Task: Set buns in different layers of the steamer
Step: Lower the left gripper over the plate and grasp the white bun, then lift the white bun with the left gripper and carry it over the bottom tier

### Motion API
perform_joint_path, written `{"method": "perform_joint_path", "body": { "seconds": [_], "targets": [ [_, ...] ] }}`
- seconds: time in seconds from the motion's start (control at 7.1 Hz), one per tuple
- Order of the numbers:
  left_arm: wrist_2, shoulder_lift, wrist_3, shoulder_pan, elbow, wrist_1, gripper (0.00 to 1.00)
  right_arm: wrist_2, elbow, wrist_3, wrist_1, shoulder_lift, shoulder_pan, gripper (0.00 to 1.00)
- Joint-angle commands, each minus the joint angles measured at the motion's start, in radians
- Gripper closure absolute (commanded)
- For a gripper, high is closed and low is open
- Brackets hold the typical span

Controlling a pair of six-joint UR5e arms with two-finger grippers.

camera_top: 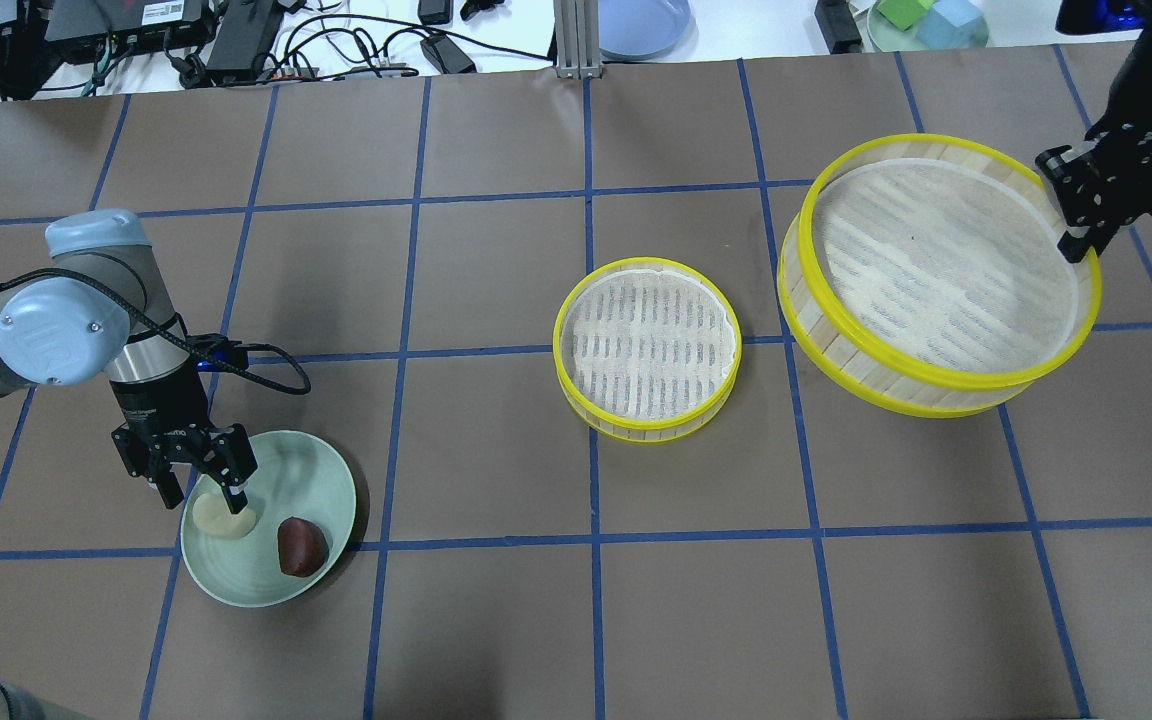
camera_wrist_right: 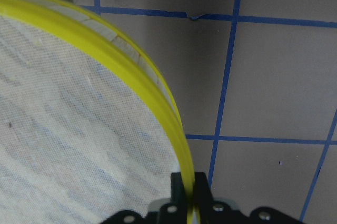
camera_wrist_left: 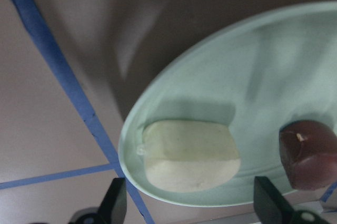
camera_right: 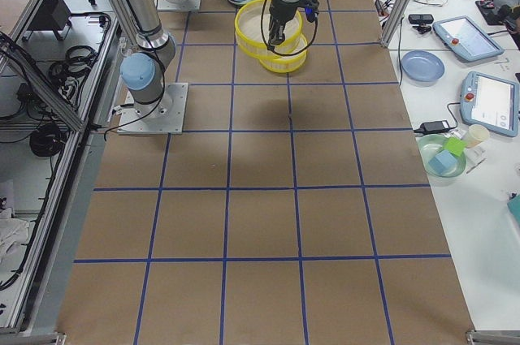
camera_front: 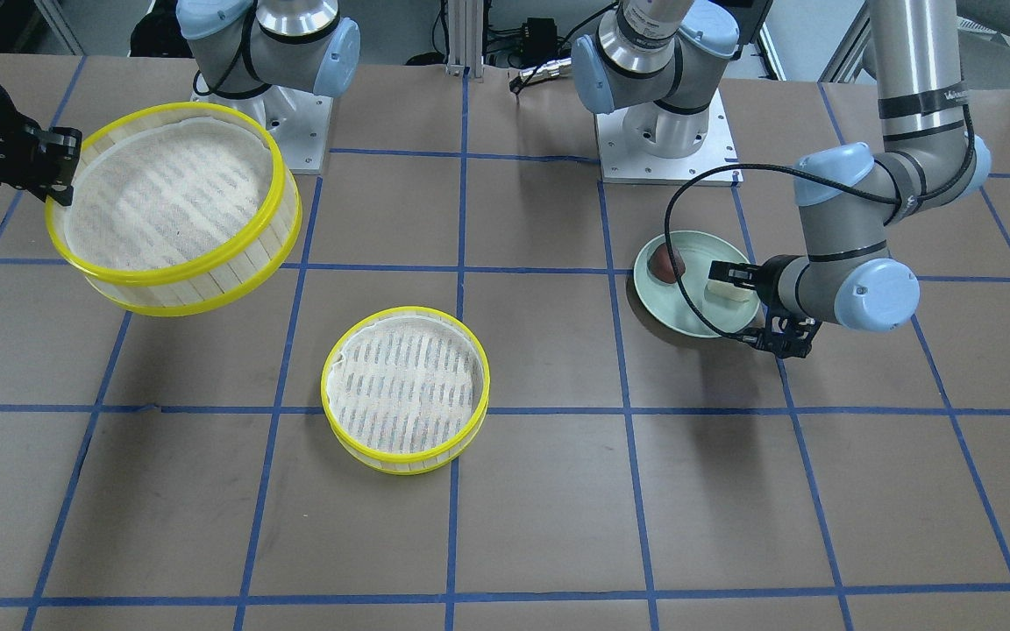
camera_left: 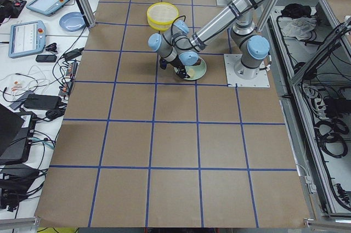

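Note:
The cream bun (camera_wrist_left: 189,155) and the reddish-brown bun (camera_wrist_left: 308,153) lie on a pale green plate (camera_wrist_left: 263,76). My left gripper (camera_top: 204,495) is open just above the plate, its fingers on either side of the cream bun (camera_top: 224,518), with the brown bun (camera_top: 301,546) beside it. One steamer layer (camera_top: 648,345) sits empty on the table's middle. My right gripper (camera_top: 1076,235) is shut on the yellow rim of the other layer (camera_top: 936,270) and holds it tilted in the air. The front view shows the lifted layer (camera_front: 172,206), the resting layer (camera_front: 406,390) and the left gripper (camera_front: 737,305).
Both arm bases (camera_front: 663,140) stand at the robot's edge of the table. A blue plate (camera_top: 641,20), cables and coloured blocks (camera_top: 926,20) lie beyond the far edge. Blue tape lines grid the brown table.

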Motion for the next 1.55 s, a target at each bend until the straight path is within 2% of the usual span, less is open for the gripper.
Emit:
{"method": "perform_joint_path", "body": {
  "seconds": [0.0,0.14,0.28,0.42,0.85,1.13,1.27,1.41],
  "targets": [
    [-0.007,-0.027,-0.002,0.000,-0.009,0.002,0.17,0.000,0.004,-0.002,0.002,0.000,0.000,0.98],
    [-0.092,-0.042,-0.002,0.000,-0.007,0.015,0.17,-0.002,0.007,-0.002,0.032,0.002,0.000,0.98],
    [-0.094,-0.051,0.001,0.000,-0.003,0.016,0.55,-0.002,0.009,0.000,0.037,0.002,0.000,0.98],
    [-0.091,-0.055,-0.010,0.000,0.000,0.014,1.00,-0.002,0.009,0.000,0.037,0.000,0.000,0.98],
    [-0.134,-0.026,-0.011,0.002,0.043,0.006,1.00,0.000,0.009,0.000,0.038,0.000,0.000,0.98],
    [-0.137,-0.016,-0.042,-0.008,0.138,-0.048,1.00,0.000,0.010,0.002,0.038,0.000,0.002,0.98],
    [-0.219,-0.001,-0.118,-0.027,0.217,-0.107,1.00,0.000,0.010,0.000,0.038,0.000,0.002,0.98],
    [-0.225,0.002,-0.199,-0.079,0.293,-0.127,1.00,0.000,0.009,0.000,0.038,0.000,0.002,0.98]
  ]
}}
